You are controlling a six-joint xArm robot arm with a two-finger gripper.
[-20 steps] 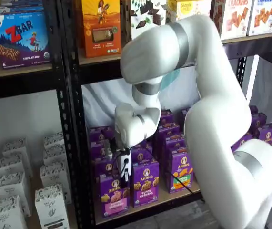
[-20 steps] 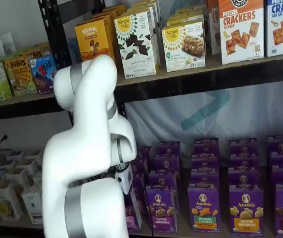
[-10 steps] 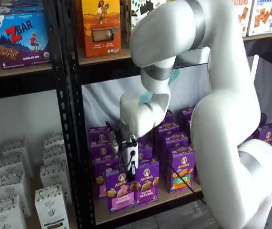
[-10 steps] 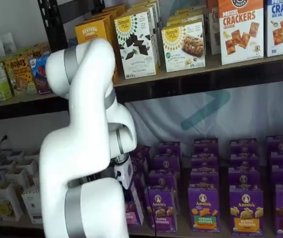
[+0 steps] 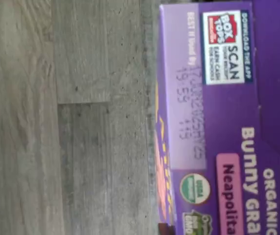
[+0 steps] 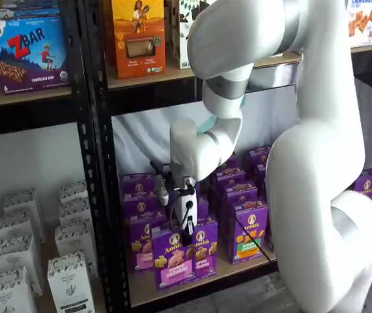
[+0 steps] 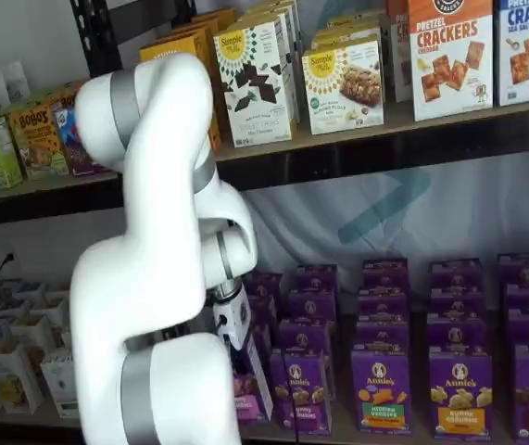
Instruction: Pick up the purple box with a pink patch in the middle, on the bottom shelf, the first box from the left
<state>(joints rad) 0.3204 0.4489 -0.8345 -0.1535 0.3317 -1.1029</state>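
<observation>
The gripper (image 6: 187, 225) has its black fingers clamped on the top of the purple box (image 6: 172, 259), a glossy cardboard Annie's carton with a pink band, hanging tilted just above the tan wooden bottom shelf (image 6: 238, 268).

Purple box (image 5: 228, 122) cut off at right & lower edges in wrist view; date print on it faint, blurred. In a shelf view, box (image 7: 250, 385) mostly hidden behind white arm (image 7: 153, 278), only a sliver at lower centre. Claw (image 6: 187, 225) fingertips lost against box top, lower centre; finger gap not visible. Bottom shelf (image 6: 192, 287) partly covered by arm at right.
</observation>
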